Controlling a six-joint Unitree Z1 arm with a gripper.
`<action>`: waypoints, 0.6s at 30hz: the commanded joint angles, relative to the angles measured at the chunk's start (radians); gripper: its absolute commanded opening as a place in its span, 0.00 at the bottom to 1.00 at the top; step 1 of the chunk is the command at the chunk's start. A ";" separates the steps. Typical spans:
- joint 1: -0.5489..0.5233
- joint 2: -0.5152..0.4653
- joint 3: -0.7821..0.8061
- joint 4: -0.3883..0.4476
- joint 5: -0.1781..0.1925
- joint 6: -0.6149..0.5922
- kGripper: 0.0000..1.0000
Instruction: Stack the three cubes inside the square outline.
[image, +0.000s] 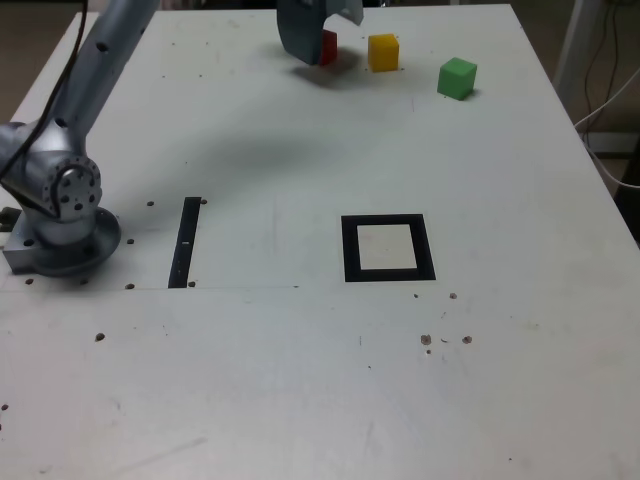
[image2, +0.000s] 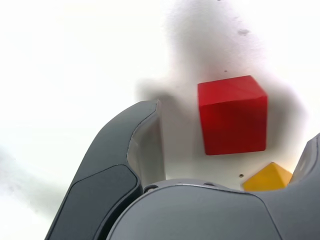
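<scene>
Grey plastic fingers of the hand (image: 322, 30) stand wide apart around the red cube (image: 329, 46), one curved finger (image2: 120, 155) clear of the cube's side in the wrist view and the other only just showing at the frame's edge, so nothing is clamped yet. The red cube sits on the bench (image: 300, 380) at its far edge, the hand's shadow pooled around it, with the yellow cube (image: 383, 52) just beside it toward the exterior view's right and the green cube (image: 457, 78) a little further along the same way. The risk, as I judge it, lies in that close neighbour: the yellow corner already peeks in beside the hand's body in the wrist view, and a finger coming down on that side could nudge it or catch both cubes at once (the cube also looks off-centre between the fingers, so one finger may push it sideways before the other arrives). A tilted or corner-on grip would then make a square placement harder. The square outline (image: 388, 248) lies well apart, nearer the camera and empty, with a thin black bar (image: 185, 242) off to the exterior view's left, near the arm's base (image: 60, 225). The arm (image: 105, 40) reaches up and away from that base across the bench, the hand low over the far row and angled down onto the red cube.
</scene>
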 joint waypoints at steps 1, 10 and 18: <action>-0.001 0.017 -0.017 0.013 -0.003 -0.005 0.97; 0.009 0.055 -0.048 0.034 -0.014 -0.023 0.86; 0.016 0.074 -0.087 0.035 -0.006 -0.027 0.54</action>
